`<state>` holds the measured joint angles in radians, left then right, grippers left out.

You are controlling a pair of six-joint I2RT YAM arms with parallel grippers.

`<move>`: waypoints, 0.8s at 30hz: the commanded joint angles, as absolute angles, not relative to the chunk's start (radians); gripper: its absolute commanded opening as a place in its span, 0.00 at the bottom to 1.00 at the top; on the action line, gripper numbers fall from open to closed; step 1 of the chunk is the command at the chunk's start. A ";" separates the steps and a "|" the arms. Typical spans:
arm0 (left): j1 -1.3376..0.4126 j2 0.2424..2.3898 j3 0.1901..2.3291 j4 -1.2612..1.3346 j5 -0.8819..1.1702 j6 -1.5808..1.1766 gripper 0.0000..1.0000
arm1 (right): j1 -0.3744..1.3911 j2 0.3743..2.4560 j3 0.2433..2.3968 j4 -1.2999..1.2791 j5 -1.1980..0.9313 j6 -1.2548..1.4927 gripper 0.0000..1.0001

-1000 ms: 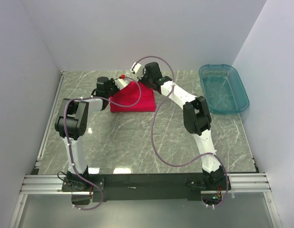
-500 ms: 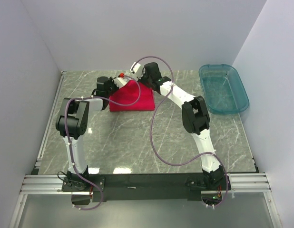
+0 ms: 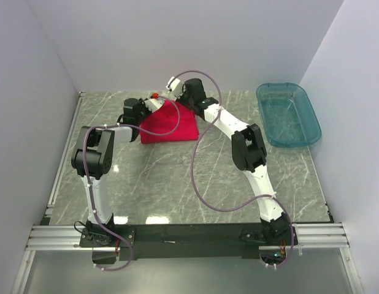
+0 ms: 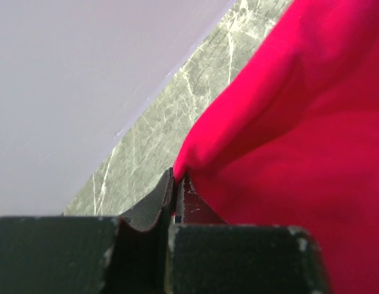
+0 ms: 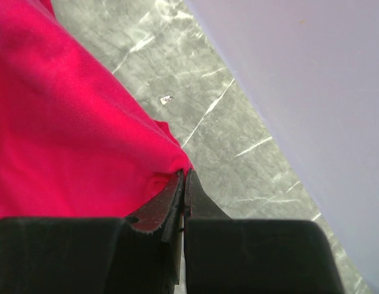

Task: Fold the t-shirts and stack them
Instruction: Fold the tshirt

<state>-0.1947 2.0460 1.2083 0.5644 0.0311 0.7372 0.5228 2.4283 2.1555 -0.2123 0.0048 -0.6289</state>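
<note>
A bright red t-shirt lies at the far middle of the marble table, its far edge lifted into a peak between the two arms. My left gripper is shut on one corner of the cloth; the red fabric fills the right side of the left wrist view. On the other side, my right gripper pinches the opposite corner, with the t-shirt spreading to the left of its fingers. Both grippers hang above the table near the back wall.
A teal see-through plastic tub stands at the far right of the table. The white back wall rises close behind both grippers. Side walls close in the table on the left and right.
Both grippers have drawn the held edge of the t-shirt slightly toward the back wall, and the right arm's elbow has swung a little left.
</note>
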 commanded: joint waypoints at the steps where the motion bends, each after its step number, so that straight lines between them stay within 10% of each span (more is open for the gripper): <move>1: -0.183 2.040 1.209 0.623 0.011 0.710 0.00 | 0.517 2.450 2.203 -0.166 0.038 -0.641 0.00; 24: -0.178 2.091 1.255 0.620 0.040 0.676 0.00 | 0.517 2.450 2.160 -0.133 0.086 -0.664 0.00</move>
<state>-0.1886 2.0884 1.2133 0.5739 0.0326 0.7082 0.5232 2.4573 2.1578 -0.1795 0.0406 -0.6518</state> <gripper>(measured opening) 0.023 0.011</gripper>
